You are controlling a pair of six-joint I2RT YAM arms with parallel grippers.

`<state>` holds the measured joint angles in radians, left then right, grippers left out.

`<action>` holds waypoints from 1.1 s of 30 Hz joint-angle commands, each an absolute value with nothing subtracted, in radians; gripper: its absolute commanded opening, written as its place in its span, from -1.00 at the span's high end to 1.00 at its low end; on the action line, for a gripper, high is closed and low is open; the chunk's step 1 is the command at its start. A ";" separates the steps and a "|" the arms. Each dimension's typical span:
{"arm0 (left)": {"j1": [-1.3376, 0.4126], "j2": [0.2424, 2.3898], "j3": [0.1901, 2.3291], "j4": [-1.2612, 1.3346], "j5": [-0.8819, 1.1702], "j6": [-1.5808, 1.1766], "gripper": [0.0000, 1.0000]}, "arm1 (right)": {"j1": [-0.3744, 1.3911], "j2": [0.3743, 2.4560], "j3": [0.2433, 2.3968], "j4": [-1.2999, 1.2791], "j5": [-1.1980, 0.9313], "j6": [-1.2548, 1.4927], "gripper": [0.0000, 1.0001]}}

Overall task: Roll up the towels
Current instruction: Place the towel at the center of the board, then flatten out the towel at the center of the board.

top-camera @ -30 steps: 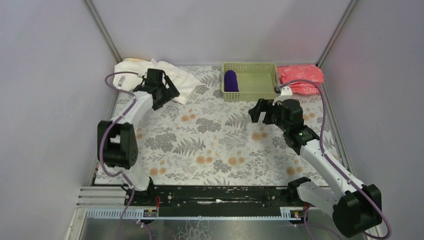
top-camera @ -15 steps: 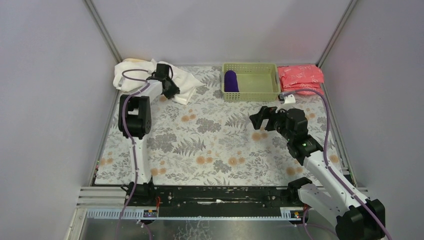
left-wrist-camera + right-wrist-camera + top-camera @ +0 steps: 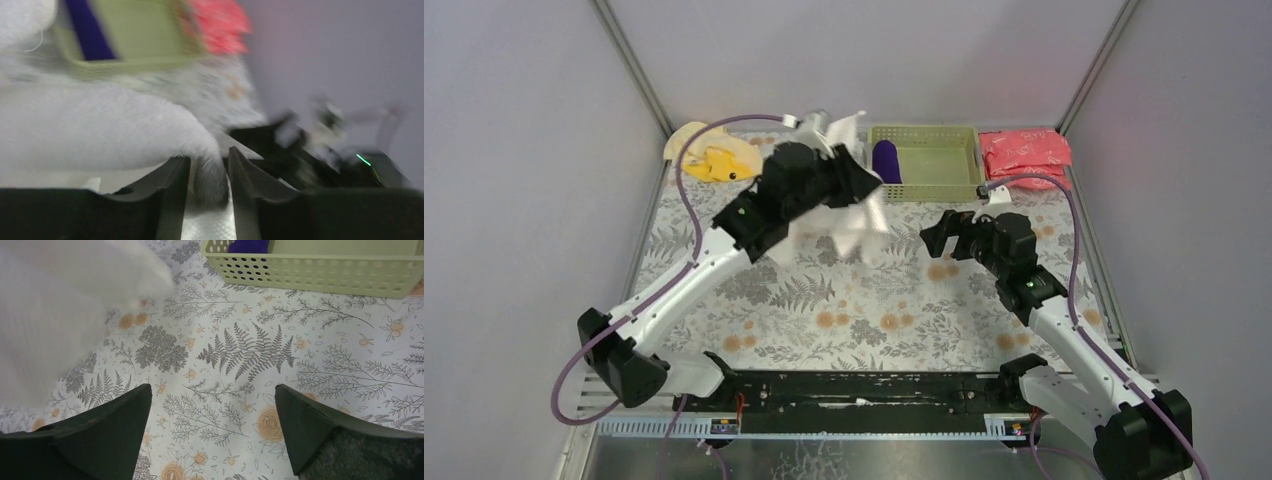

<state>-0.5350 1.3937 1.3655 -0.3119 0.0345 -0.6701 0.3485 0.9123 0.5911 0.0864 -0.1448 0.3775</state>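
Observation:
My left gripper (image 3: 867, 184) is shut on a fold of the large white towel (image 3: 852, 222) and holds it up in the air over the middle back of the mat, blurred with motion. In the left wrist view the white towel (image 3: 100, 130) bulges out above the left gripper (image 3: 210, 170), a tuft pinched between the jaws. The pale yellow towel (image 3: 715, 160) lies crumpled in the back left corner. The dark purple towel (image 3: 886, 160) lies rolled in the green basket (image 3: 944, 178). My right gripper (image 3: 937, 235) hovers open and empty over the mat, right of the white towel (image 3: 60, 315).
The green basket (image 3: 320, 270) stands at the back centre, the purple towel (image 3: 247, 245) in its left end. Pink-red packets (image 3: 1024, 150) lie in the back right corner. Walls close in the floral mat (image 3: 844, 300) on three sides.
The left gripper closed on the white towel in the back left corner and swung it up and right toward the centre, uncovering the yellow towel. The right arm barely moved.

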 commanded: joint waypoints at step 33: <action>-0.977 1.763 0.977 -0.196 0.132 -0.674 0.15 | 0.345 1.175 0.665 -0.234 -0.224 0.443 -0.75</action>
